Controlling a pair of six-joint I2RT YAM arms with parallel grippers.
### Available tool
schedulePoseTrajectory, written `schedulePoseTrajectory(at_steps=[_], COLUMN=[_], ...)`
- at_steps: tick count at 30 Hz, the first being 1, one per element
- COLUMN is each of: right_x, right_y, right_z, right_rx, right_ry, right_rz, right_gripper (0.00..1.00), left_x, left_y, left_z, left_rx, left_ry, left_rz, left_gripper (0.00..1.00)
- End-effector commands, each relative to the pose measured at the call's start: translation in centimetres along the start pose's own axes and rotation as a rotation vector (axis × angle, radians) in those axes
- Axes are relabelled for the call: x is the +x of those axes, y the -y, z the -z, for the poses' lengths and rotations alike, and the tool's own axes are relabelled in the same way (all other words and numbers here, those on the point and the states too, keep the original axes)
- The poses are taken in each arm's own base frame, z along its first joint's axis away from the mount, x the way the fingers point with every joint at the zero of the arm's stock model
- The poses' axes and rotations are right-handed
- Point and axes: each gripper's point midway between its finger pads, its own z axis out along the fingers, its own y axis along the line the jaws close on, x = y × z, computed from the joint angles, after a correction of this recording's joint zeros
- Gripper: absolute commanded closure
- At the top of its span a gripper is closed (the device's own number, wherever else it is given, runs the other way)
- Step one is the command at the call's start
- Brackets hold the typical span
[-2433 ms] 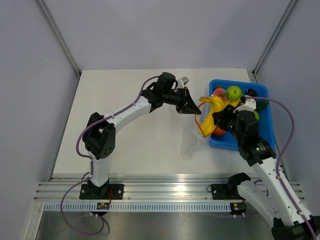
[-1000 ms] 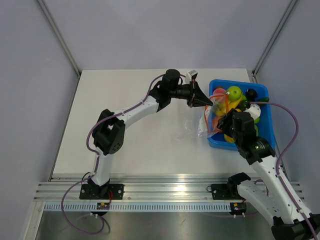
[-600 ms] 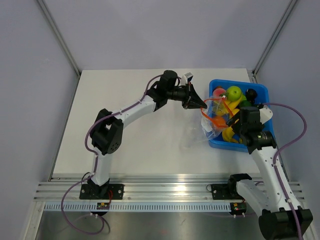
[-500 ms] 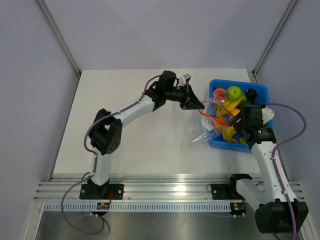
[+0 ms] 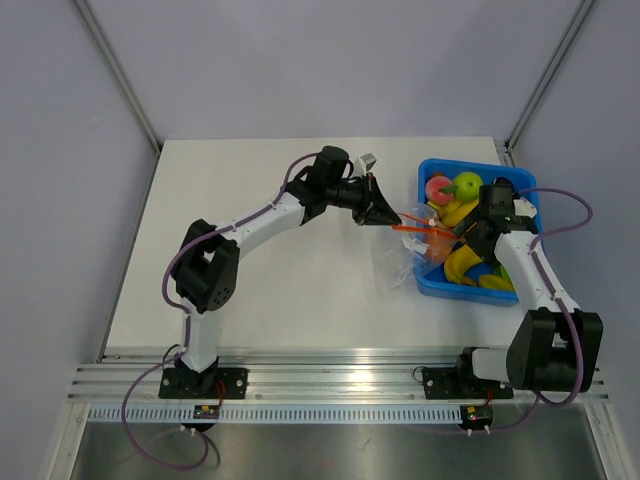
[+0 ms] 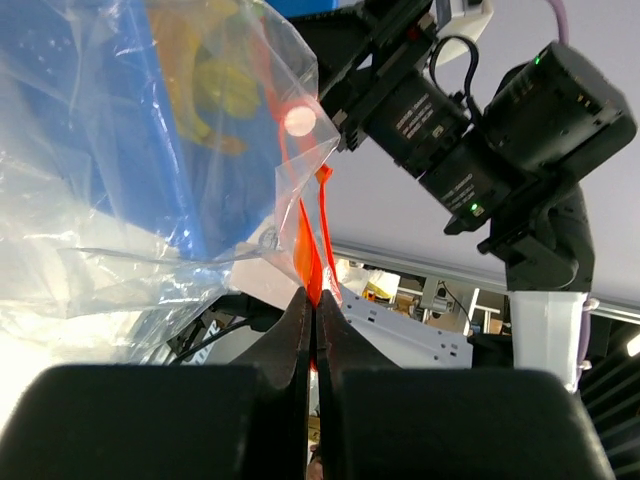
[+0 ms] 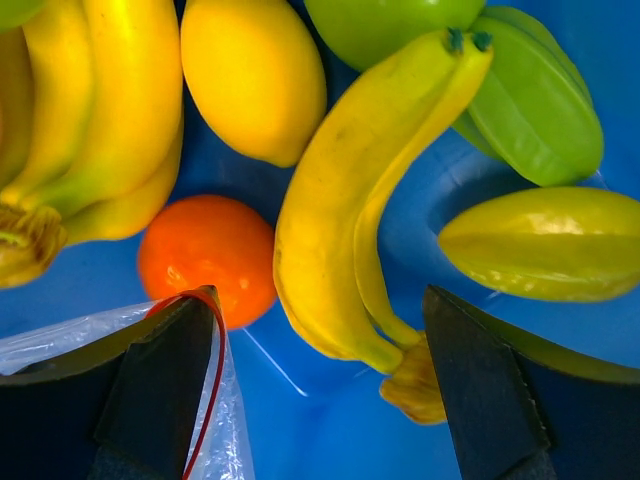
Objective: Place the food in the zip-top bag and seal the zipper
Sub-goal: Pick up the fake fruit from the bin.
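Firmly, the left gripper (image 6: 312, 300) pinches the zipper (image 6: 325, 225) of the zip-top bag (image 5: 398, 262). It holds the mouth up just beside the left wall of the blue bin (image 5: 478, 163). The right gripper (image 7: 320, 400) stands wide above a banana bunch (image 7: 345, 200) in the bin, with the bag's edge touching one finger. The peach-like fruit (image 5: 437, 186) lies at the bin's far left. The bag looks to hold no food yet, so both filling and sealing remain. No readable writing shows.
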Motion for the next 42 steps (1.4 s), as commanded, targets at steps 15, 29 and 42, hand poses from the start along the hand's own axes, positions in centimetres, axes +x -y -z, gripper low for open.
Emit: schedulePoseTrajectory(at_steps=[15, 29, 42], right_x=[-2.9, -4.7, -1.9], right_y=[-4.1, 0.4, 0.8], right_z=[10.0, 4.3, -5.4], right_rx=[-0.387, -0.055, 0.095], right_ry=[0.055, 0.14, -0.041], right_rz=[0.09, 0.027, 0.047], right_gripper=[0.13, 0.13, 0.1], left_x=[-1.4, -1.5, -1.0], left_y=[-0.2, 0.3, 0.6], left_z=[2.8, 4.3, 4.8], left_rx=[-0.088, -0.165, -0.164], left_ry=[0.073, 0.121, 0.123], left_rz=[-0.069, -0.125, -0.145], left_gripper=[1.0, 1.0, 1.0])
